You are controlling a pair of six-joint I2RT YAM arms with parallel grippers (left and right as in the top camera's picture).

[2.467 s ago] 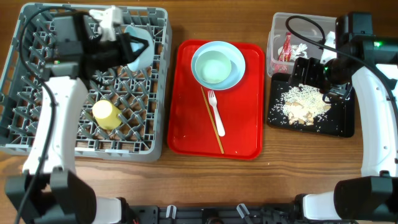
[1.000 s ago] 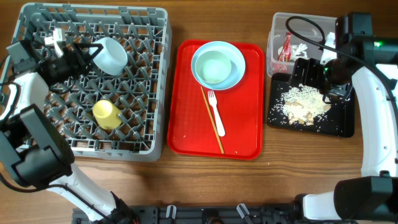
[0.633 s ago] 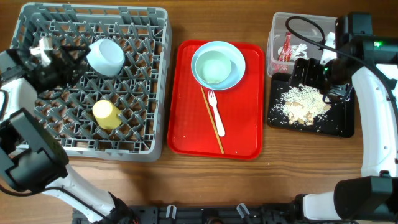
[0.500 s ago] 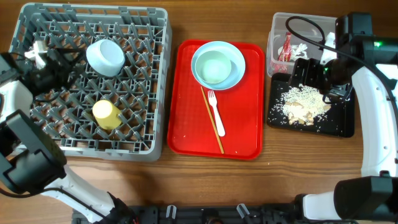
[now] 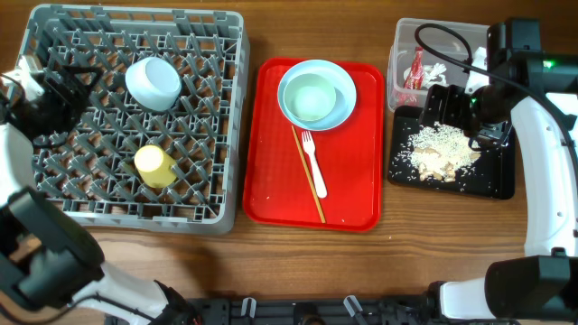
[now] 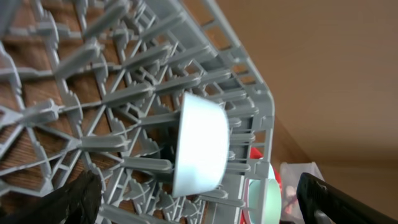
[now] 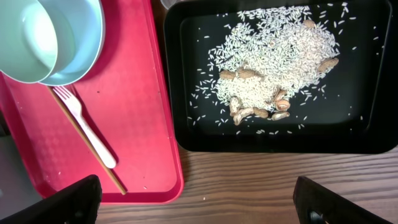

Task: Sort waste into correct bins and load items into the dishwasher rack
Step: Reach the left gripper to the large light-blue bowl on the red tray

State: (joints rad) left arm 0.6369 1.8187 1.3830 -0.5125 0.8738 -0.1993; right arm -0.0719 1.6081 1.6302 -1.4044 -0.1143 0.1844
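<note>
Wooden tabletop (image 5: 406, 253). Item: pale green bowl (image 5: 312, 97), nested in pale blue plate (image 5: 346, 106) on red tray (image 5: 271, 190); judged rigid, light, slick; grip at rim. Status: left end effector (image 6: 199, 202), right end effector (image 7: 199, 199) both released, empty.

The grey lattice rack (image 5: 230, 135) sits at the left of the surface. A small pale blue bowl (image 5: 152, 81) is propped among its pegs near the back, and a yellow cup (image 5: 155, 165) rests tilted nearer the front. On the red tray (image 5: 280, 181) beside it, a pale green bowl (image 5: 312, 97) sits inside a round pale blue plate (image 5: 341, 110). Below them lie a white fork (image 5: 313, 162), tines towards the plate, and a thin chopstick (image 5: 309, 181) just beside it. At the far right, a clear tub (image 5: 396, 54) holds a red wrapper (image 5: 415, 68) and a crumpled napkin (image 5: 438, 70). Touching its near side, a shallow black tray (image 5: 492, 176) carries scattered beige scraps (image 5: 438, 149).
</note>
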